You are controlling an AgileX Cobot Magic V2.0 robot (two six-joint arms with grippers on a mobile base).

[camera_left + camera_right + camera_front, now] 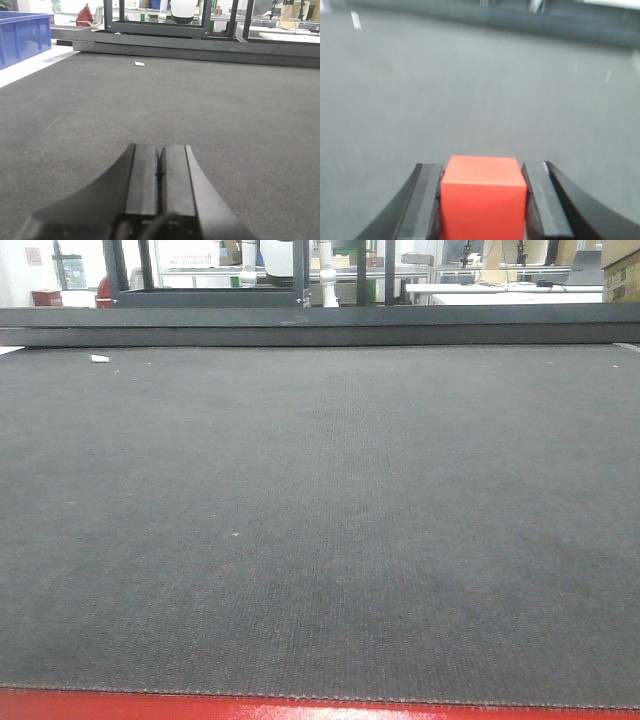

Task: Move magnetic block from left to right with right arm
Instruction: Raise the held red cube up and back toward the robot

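Note:
In the right wrist view the magnetic block (484, 200), a bright-red cube, fills the gap between the two black fingers of my right gripper (484, 167), which is shut on it above the dark grey mat (470, 90). That view is blurred. My left gripper (160, 148) is shut, its pads pressed together with nothing between them, low over the mat. Neither gripper nor the block shows in the front view.
A dark raised ledge (320, 325) runs along the mat's far edge. A small white scrap (139, 63) lies near the far left. A blue bin (20, 35) stands off the mat's left side. A red strip (300, 708) borders the near edge.

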